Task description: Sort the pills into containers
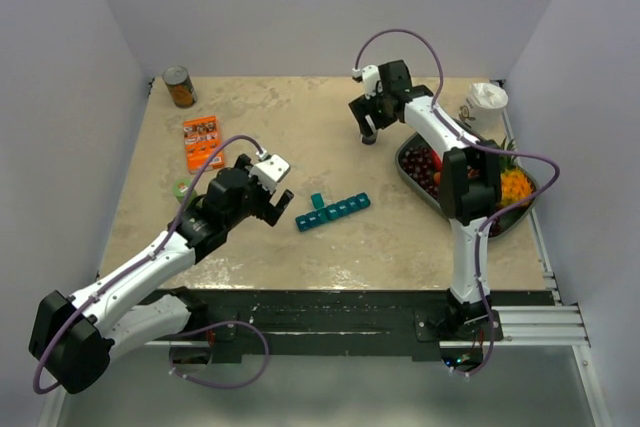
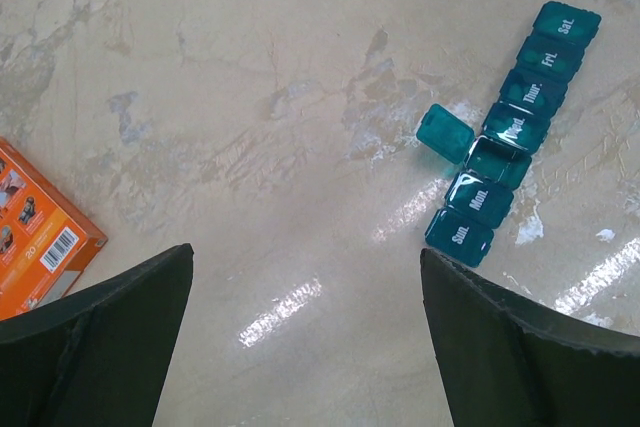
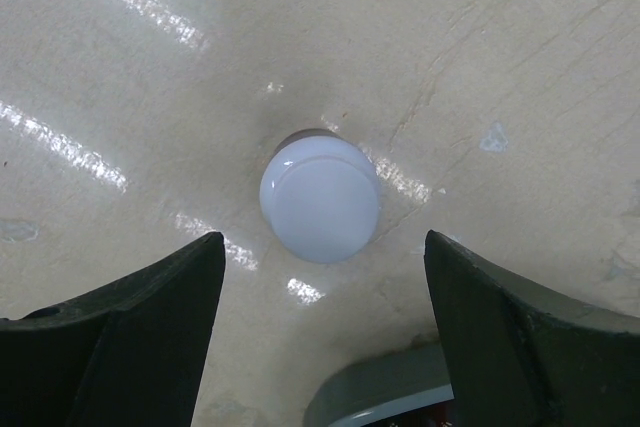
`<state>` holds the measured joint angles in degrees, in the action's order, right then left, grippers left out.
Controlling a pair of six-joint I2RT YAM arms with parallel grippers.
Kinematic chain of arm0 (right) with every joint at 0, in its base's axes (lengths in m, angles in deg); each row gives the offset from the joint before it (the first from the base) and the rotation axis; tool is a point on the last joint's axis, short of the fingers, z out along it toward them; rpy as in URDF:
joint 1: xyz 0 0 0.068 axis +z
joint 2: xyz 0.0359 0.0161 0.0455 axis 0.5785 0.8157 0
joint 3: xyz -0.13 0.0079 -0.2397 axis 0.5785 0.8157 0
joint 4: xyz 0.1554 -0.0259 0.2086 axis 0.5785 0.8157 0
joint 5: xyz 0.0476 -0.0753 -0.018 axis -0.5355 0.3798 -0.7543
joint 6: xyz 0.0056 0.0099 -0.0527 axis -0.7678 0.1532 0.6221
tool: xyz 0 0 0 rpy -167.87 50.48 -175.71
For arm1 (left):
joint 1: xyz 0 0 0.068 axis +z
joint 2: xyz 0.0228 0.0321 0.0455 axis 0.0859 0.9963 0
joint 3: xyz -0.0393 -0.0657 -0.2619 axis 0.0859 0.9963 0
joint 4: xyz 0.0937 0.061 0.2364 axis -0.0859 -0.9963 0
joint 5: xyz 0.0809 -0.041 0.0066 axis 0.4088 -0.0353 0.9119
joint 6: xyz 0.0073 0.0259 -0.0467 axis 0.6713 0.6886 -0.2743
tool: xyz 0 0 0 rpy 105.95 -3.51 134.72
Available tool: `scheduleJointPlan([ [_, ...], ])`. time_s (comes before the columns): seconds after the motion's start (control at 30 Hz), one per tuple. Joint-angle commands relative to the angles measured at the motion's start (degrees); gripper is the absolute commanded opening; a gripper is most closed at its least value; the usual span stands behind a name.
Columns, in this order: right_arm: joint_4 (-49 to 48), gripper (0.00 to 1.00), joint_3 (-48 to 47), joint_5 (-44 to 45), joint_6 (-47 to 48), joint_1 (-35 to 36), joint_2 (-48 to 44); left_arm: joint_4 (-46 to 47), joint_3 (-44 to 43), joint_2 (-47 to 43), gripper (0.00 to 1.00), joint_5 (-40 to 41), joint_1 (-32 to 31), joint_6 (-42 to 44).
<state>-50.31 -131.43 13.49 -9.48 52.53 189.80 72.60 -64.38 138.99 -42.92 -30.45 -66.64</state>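
- Right fingers gape wide over the white-capped bottle, apparently poised to grasp it.
- Left fingers hang spread near the containers, one lid raised for pills.

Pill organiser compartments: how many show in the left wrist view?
7, in one row along the pill organiser: Sun. at the near end, then Mon., one open compartment with its lid flipped aside, Wed., Thur., Fri., Sat..

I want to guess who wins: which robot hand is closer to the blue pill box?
The left hand. It hovers open right beside the pill box. The right hand is farther away, toward the back of the table, open over a white-capped bottle.
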Motion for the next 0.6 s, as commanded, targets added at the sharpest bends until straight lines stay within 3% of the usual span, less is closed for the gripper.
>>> scheduleJointPlan([
  [0.0,0.2,0.81,-4.7,0.9,-0.1,-0.1,1.4,0.3,-0.8,0.0,0.99,-0.3,0.0,-0.4],
  [0.23,1.4,0.74,-7.9,-0.6,-0.2,0.2,3.7,0.4,-0.8,-0.1,0.99,0.2,0.0,-0.3],
  [0.37,2.0,0.62,-8.3,-0.6,-0.1,0.2,4.2,0.3,-0.8,0.1,0.99,0.2,-0.1,-0.3],
  [0.47,2.4,0.38,-7.9,-1.6,0.6,0.2,3.7,0.3,-0.8,0.0,0.99,0.3,-0.1,-0.1],
  [0.5,2.6,0.23,-7.3,-2.7,0.8,0.2,3.1,0.3,-0.8,0.0,0.99,0.3,0.0,-0.1],
  [0.57,3.4,0.17,-6.6,-4.6,2.7,0.6,1.9,0.4,-0.8,-0.2,0.99,0.3,0.0,-0.1],
])
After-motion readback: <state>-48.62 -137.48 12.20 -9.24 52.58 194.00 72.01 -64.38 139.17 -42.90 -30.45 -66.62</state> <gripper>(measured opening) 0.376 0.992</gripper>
